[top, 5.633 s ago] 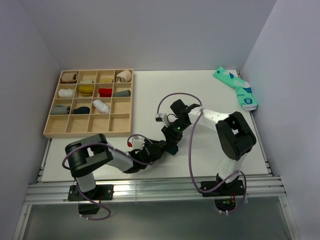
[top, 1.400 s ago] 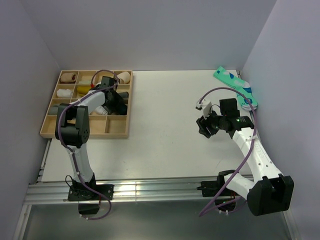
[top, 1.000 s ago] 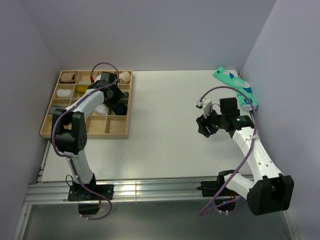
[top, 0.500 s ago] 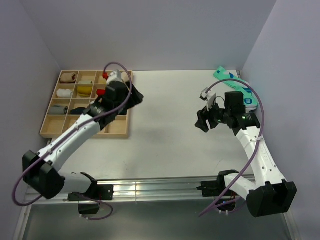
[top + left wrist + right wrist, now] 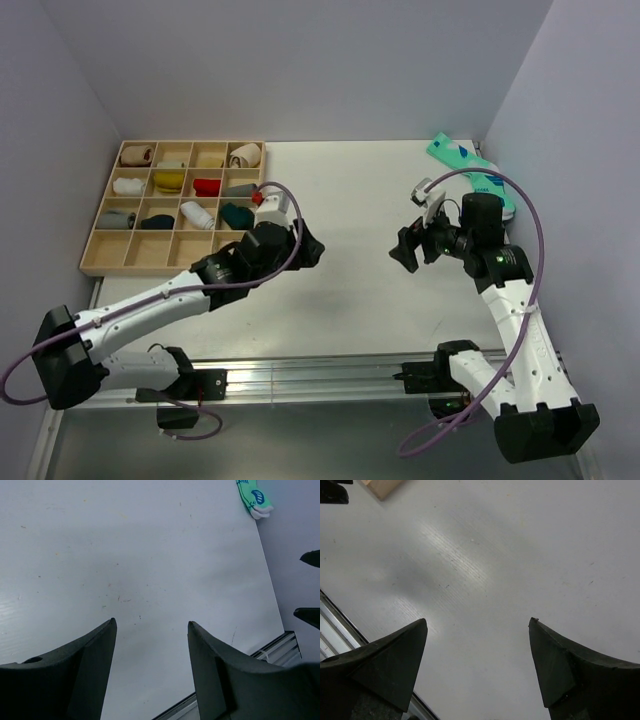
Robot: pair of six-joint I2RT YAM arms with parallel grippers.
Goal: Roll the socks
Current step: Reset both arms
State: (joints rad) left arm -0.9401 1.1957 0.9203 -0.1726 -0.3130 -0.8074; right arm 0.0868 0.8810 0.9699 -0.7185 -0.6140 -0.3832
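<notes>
Left fingers point(image 5: 87, 670) and right fingers point(image 5: 385, 665) are noted apart, nothing held, above the counter point(image 5: 350, 190). Dark green rolled socks point(image 5: 237, 215) are lodged in the wooden tray point(image 5: 130, 265), third row, rightmost compartment. A mint-green pair point(image 5: 460, 160) is laid far right.

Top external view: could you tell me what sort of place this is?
Likely a lab robot cell: white table enclosed by grey walls, wooden compartment tray of rolled socks, aluminium mounting rail.

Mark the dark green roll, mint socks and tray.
dark green roll point(image 5: 237, 215): top view, middle of the roll.
mint socks point(image 5: 452, 153): top view, far end.
tray point(image 5: 140, 269): top view, near rim.
</notes>
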